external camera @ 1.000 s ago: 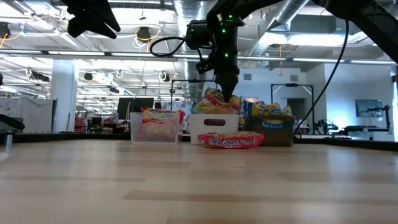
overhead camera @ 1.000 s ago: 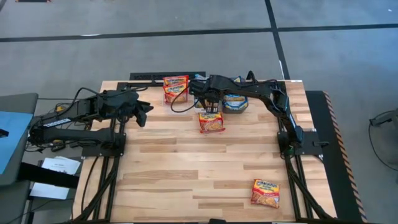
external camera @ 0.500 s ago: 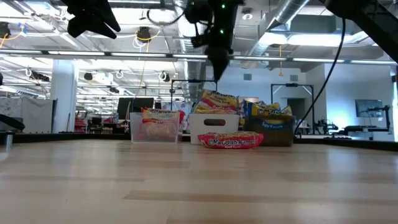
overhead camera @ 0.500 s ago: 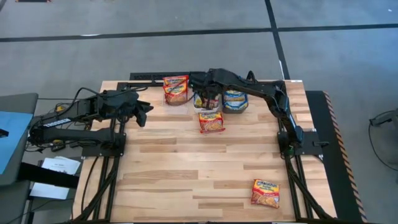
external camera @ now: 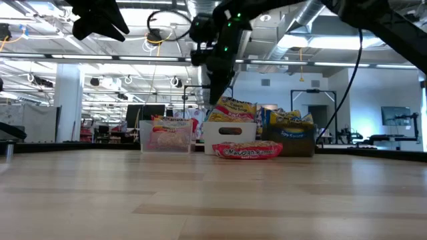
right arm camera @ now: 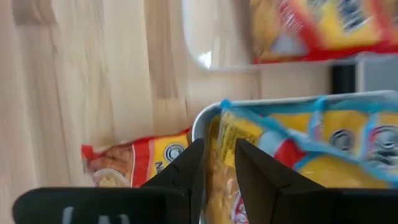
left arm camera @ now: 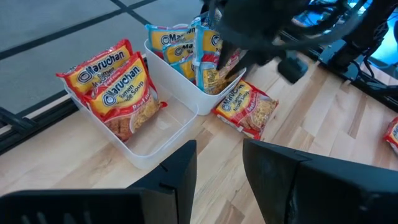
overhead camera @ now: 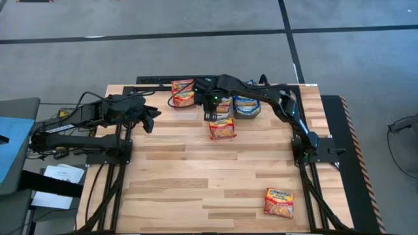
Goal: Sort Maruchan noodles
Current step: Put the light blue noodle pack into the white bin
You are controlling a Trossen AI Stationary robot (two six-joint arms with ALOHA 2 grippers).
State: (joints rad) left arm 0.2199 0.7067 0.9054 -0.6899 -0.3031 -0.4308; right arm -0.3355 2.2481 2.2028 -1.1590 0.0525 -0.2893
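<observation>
Red-banded Maruchan packets lie in the clear bin [overhead camera: 184, 93] [left arm camera: 118, 81]. Several packets stand on edge in the white bin [overhead camera: 222, 104] [external camera: 233, 108] [right arm camera: 249, 143], and blue-banded ones fill the dark-grey bin [overhead camera: 247, 104]. One red packet [overhead camera: 222, 128] [external camera: 247, 151] [right arm camera: 137, 162] lies flat on the table in front of the white bin. My right gripper [overhead camera: 210, 112] [external camera: 215, 90] [right arm camera: 216, 168] hangs open and empty, pointing down above the white bin's left rim. My left gripper [overhead camera: 151, 117] [left arm camera: 217, 174] waits open, raised over the table's left side.
Another red packet [overhead camera: 279, 201] lies flat near the table's near right corner. The three bins stand in a row along the far edge. Bare wood [overhead camera: 196, 170] spreads across the middle and near left. Cables [external camera: 167, 27] loop above my right arm.
My right gripper has let go of a packet over the white bin, risen clear of it, then swung toward the table's left and the clear bin. The packet now stands on edge in the white bin with the others.
</observation>
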